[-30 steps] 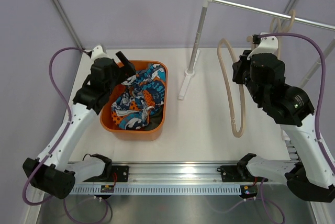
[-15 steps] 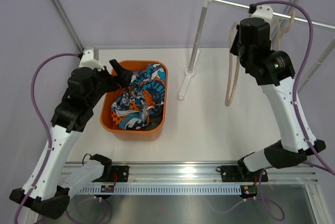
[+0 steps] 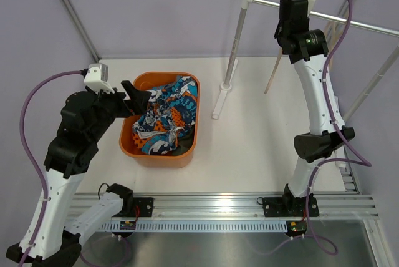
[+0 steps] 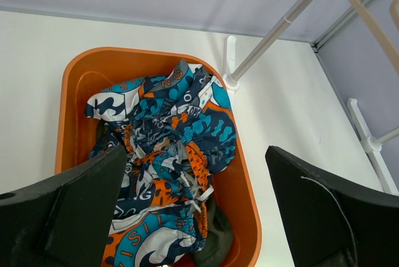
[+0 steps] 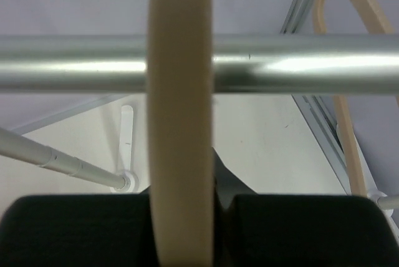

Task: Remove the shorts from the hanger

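Over to the rail goes the right arm: a second ago it sat short of it on the right of the overhead view with the hanger (image 3: 272, 80) dangling over the table, and now it stands nearly straight, with the right gripper (image 3: 293, 6) up at the rail (image 3: 355, 24) in the upper right. From its wrist camera the beige hanger (image 5: 181, 123) crosses right in front of the silver rail (image 5: 280, 64), nipped between the two dark pads at the bottom of frame. That hanger carries no fabric, so by my reading it is going back on the rail beside a second hanger (image 5: 349, 92).

Over on the left, the left arm has pulled back and risen. The left gripper (image 3: 134, 95) now hovers over the left rim of the orange bin (image 3: 187, 155), fingers spread wide and carrying nothing.

Both pairs of shorts are down in that bin, centre-left of the overhead view. The printed shorts (image 4: 168, 142) lie crumpled on top in blue, orange, white and black, with the gathered waistband showing. The olive-green shorts (image 4: 215, 242) only peek out underneath at the lower edge. With nothing clipped to a hanger, the removal looks done.
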`<act>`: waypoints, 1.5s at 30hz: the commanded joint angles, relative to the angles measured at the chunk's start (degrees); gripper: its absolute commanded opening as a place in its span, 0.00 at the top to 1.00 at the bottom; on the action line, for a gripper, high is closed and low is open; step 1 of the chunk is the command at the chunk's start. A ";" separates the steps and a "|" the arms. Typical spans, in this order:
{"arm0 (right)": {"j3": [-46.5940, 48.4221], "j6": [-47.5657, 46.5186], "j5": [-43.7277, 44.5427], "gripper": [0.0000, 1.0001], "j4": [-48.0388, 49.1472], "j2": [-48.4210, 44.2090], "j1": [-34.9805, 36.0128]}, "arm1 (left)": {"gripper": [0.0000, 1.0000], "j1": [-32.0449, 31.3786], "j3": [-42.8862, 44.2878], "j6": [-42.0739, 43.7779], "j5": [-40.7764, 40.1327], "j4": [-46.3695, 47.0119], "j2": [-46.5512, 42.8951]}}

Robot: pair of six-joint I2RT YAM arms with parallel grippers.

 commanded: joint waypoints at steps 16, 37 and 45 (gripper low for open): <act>-0.76 -1.53 -4.98 1.00 7.18 1.78 -7.13 | 0.01 -0.32 -2.10 2.84 -1.30 0.58 0.16; -20.19 1.29 -10.42 0.61 12.19 -8.68 -8.10 | 0.01 -0.23 -6.06 4.16 -1.21 1.19 -1.77; -20.54 0.93 -11.21 0.22 11.39 -14.38 -8.10 | 0.01 -0.23 -7.56 5.65 -2.61 1.02 -3.35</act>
